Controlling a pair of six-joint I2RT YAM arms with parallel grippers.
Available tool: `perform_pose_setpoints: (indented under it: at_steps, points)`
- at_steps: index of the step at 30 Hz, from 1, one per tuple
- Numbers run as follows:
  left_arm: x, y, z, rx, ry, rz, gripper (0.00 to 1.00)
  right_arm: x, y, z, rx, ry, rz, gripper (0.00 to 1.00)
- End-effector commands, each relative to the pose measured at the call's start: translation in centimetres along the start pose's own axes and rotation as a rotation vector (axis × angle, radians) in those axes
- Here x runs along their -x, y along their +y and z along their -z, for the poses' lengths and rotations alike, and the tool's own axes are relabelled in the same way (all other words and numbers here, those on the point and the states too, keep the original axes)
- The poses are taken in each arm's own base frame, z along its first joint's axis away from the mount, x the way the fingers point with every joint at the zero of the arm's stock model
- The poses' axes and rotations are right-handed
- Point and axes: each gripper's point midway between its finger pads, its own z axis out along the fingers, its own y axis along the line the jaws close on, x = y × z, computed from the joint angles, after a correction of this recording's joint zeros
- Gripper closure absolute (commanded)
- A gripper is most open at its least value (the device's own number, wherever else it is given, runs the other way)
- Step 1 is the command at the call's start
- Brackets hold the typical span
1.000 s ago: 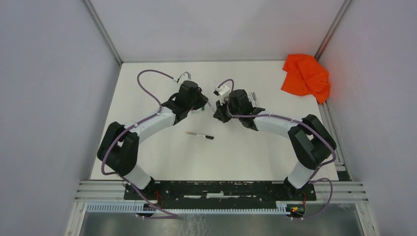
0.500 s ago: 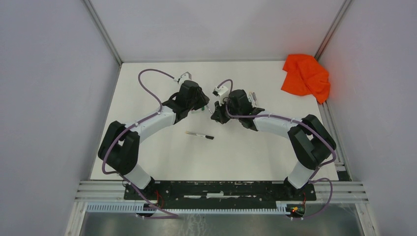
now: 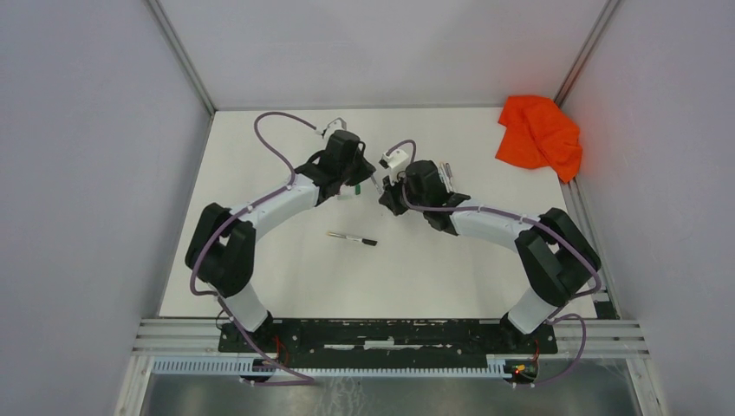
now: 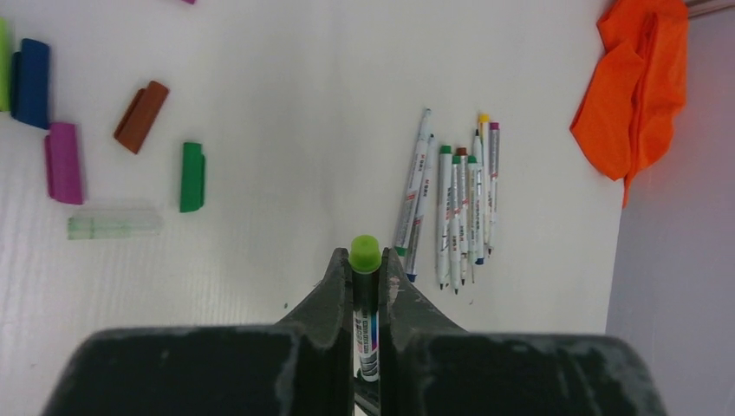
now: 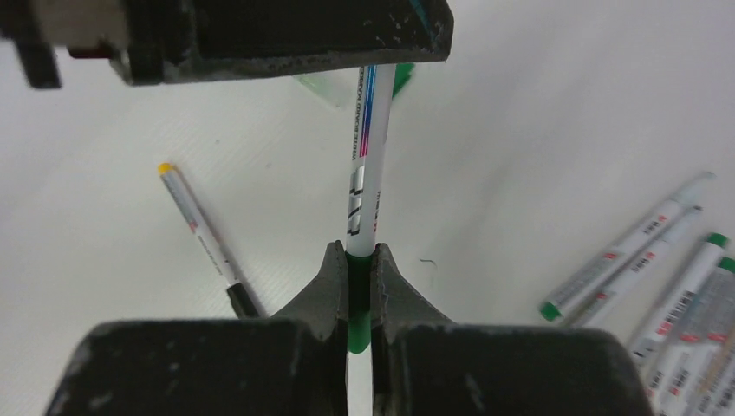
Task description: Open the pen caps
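From above, the left gripper [image 3: 364, 179] and right gripper [image 3: 385, 192] meet tip to tip over the white table [image 3: 451, 269], with a whiteboard marker [image 3: 374, 182] just visible between them. A lone pen [image 3: 351, 238] lies at 6 o'clock from them and an orange cloth [image 3: 539, 134] at 2 o'clock. In the left wrist view the fingers pinch the marker's barrel, and its light-green end [image 4: 365, 251] pokes past the tips. Toward 10 o'clock lie a blue cap [image 4: 31, 71], magenta cap [image 4: 63, 162], brown cap [image 4: 140, 116], green cap [image 4: 191, 177] and pale clear cap [image 4: 114, 224], all loose. A row of pens [image 4: 455, 208] lies at 2 o'clock. In the right wrist view the fingers press on the marker's darker green end [image 5: 357, 334]; I cannot tell whether it is a cap or a plug. The barrel runs toward 12 o'clock under the left gripper.
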Motion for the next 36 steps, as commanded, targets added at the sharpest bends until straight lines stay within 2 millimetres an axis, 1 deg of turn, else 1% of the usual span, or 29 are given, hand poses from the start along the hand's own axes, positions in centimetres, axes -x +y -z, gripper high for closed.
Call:
perform_pose_setpoints:
  at_steps: [1, 3, 7, 12, 17, 21, 24, 26, 28, 32, 35, 36]
  points:
    - [1.6, -0.8, -1.5, 0.03, 0.024, 0.064, 0.98, 0.8, -3.1, 2.6, -0.224, -0.033, 0.13, 1.0]
    - [1.9, -1.3, -2.4, 0.023, 0.048, 0.112, 0.98, 0.3, -4.4, 3.3, -0.301, -0.019, 0.154, 1.0]
    - [3.0, -1.3, -3.9, 0.045, 0.046, 0.218, 0.98, -0.9, -5.5, 3.9, -0.381, 0.013, 0.161, 1.0]
    - [4.8, -1.0, -4.6, 0.053, 0.007, 0.341, 0.98, -2.0, -6.2, 4.1, -0.421, 0.035, 0.147, 1.0]
    - [6.1, -1.2, -4.8, 0.061, -0.03, 0.376, 0.98, -2.8, -6.2, 4.0, -0.424, 0.052, 0.122, 1.0]
    - [7.6, -1.5, -5.0, 0.028, -0.07, 0.419, 0.98, -3.4, -5.3, 3.5, -0.37, 0.072, 0.108, 1.0]
    - [8.9, -2.8, -5.0, -0.053, -0.107, 0.441, 0.98, -3.8, -3.9, 2.9, -0.284, 0.086, 0.085, 1.0]
    - [9.8, -4.1, -4.9, -0.112, -0.126, 0.411, 0.98, -3.9, -2.9, 2.6, -0.215, 0.079, 0.053, 1.0]
    - [10.9, -5.5, -4.4, -0.187, -0.156, 0.37, 0.98, -3.9, -2.0, 2.6, -0.141, 0.068, 0.017, 1.0]
    - [12.5, -7.7, -3.4, -0.317, -0.184, 0.285, 0.98, -3.4, -0.8, 3.1, 0.003, 0.014, -0.087, 1.0]
    - [13.4, -8.7, -2.4, -0.404, -0.196, 0.235, 0.98, -2.7, 0.0, 3.5, 0.094, -0.024, -0.148, 1.0]
    - [13.7, -8.6, -2.2, -0.413, -0.206, 0.224, 0.98, -2.5, 0.2, 3.6, 0.113, -0.035, -0.165, 1.0]
